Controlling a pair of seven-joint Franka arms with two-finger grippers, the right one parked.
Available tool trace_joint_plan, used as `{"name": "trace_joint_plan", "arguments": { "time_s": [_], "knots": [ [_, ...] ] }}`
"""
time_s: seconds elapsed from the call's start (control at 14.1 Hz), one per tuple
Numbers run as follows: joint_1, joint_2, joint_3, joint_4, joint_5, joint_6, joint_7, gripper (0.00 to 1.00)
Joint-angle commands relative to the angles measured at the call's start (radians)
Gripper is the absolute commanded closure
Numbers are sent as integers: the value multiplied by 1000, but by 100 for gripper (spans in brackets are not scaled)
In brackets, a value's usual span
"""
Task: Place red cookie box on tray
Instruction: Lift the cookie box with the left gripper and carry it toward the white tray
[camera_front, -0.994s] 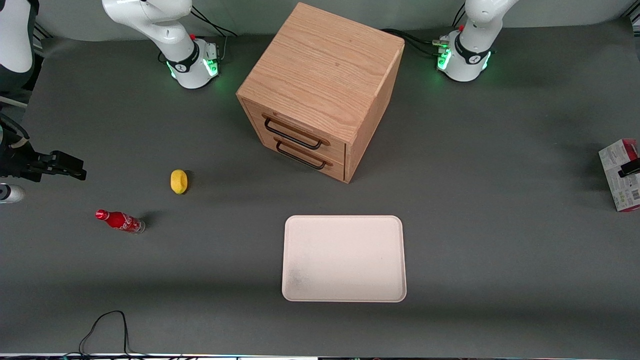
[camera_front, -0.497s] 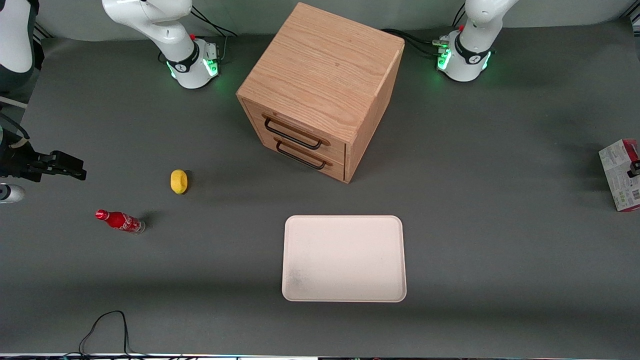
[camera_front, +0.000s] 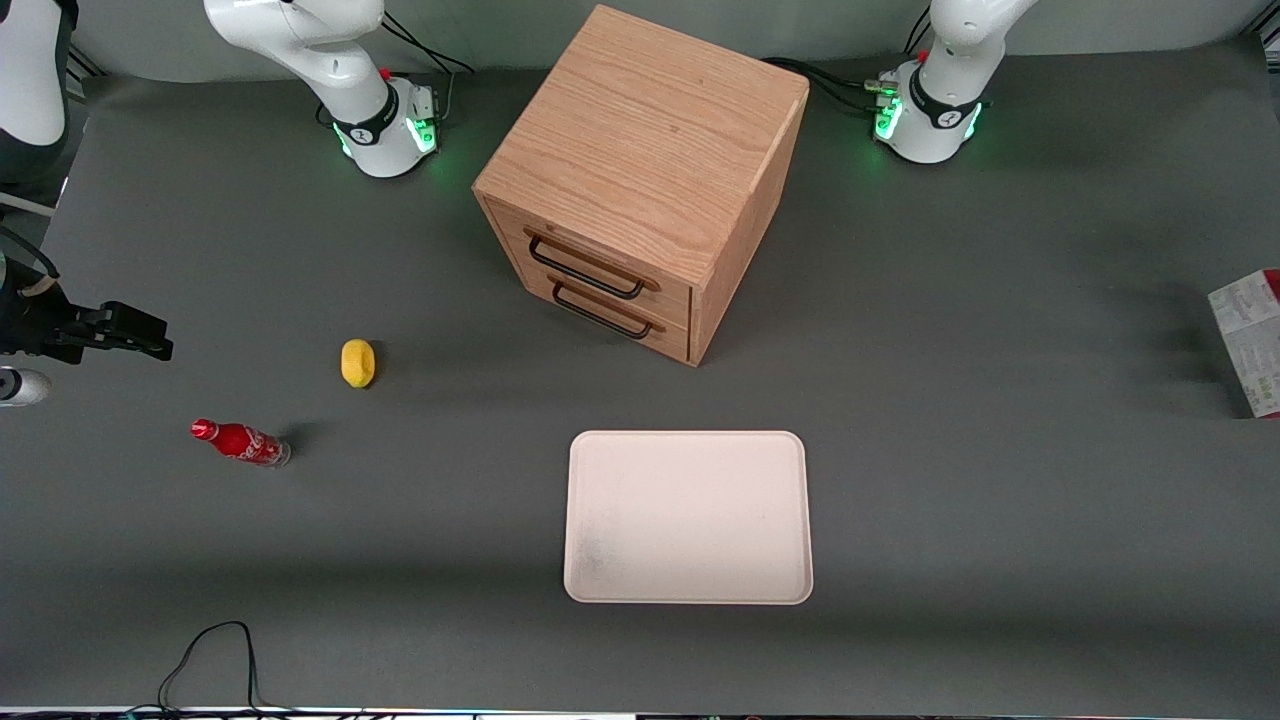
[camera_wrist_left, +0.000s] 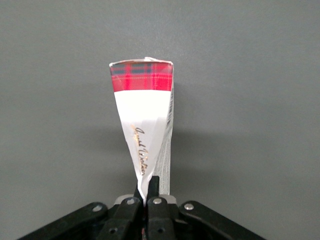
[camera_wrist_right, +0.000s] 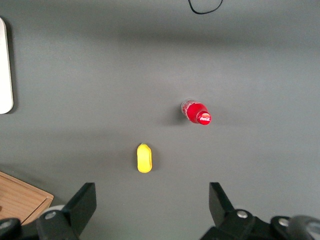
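While clamping red cookie box (camera_wrist_left: 145, 130), tool (camera_wrist_left: 148, 194) hangs above table (camera_wrist_left: 250, 100).

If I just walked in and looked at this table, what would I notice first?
Probably the big wooden drawer cabinet standing mid-table, with the cream-white tray lying nearer the front camera than it. Next, the red cookie box, pinched in the shut fingers of the gripper off the table at the working arm's end. Toward the parked arm's end lie a small red soda bottle and a yellow lemon.
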Motion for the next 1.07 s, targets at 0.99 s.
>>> {"name": "trace_joint_plan", "arguments": {
  "time_s": [0.99],
  "knots": [
    [-308,-179,6,558,42,-790,-129,100]
  ]
}}
